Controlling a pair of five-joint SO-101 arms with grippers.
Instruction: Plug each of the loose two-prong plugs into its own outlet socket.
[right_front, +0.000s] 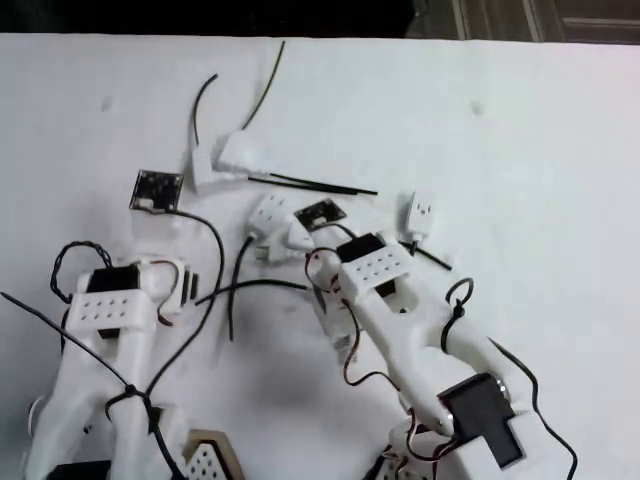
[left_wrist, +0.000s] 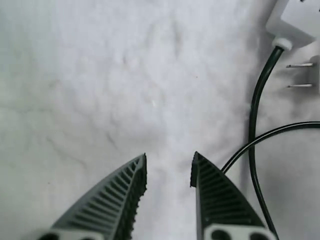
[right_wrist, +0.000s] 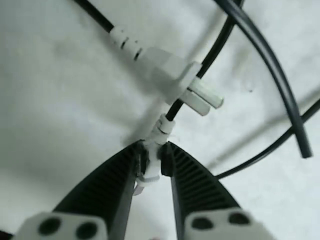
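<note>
Plug (right_wrist: 164, 129), apparently its cord end, sits pinched in right gripper (right_wrist: 152, 150); left gripper (left_wrist: 169, 157) gapes beside cord (left_wrist: 253, 110).

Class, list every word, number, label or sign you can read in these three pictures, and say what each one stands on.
None can be read.
The black square piece carries pale specks that are too small to make out.
The loose white plug shows no print.

Nothing can be read on any plug (right_wrist: 170, 75), outlet socket (right_front: 422, 213) or the table (right_front: 520, 120). Marks on the dark board (right_front: 157, 190), upper left, are too small to read.
</note>
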